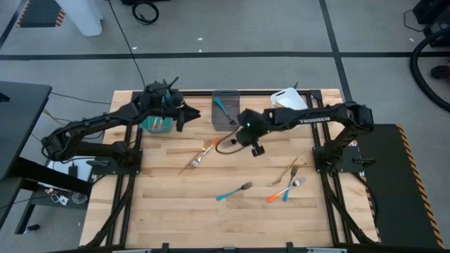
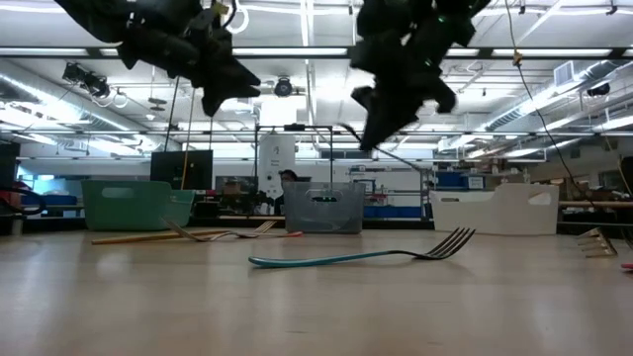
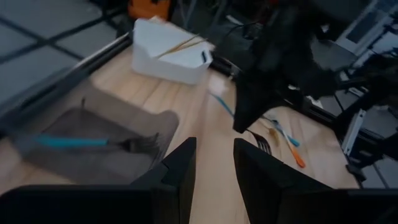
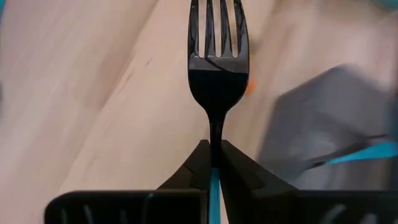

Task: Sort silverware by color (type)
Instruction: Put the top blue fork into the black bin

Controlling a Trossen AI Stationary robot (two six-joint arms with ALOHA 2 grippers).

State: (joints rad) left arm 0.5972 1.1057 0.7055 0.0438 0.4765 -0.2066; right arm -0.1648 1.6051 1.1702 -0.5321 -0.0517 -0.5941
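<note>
Above mid-table, beside grey bin point(image 1: 225, 110) | my right gripper point(image 4: 215, 163) pinches a blue fork point(image 4: 214, 74) — clamped | left gripper point(image 3: 214, 163) — half-open, empty

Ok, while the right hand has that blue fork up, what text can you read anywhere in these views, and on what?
"TROSSEN": white lettering along the right arm's forearm link, high view; small, only just legible.
Signs and screens in the room behind the table, low view: too small and blurred to read.
Teal bin, grey bin, white bin: no labels visible.
Forks, including the blue-handled fork in the right hand: no markings visible.
</note>
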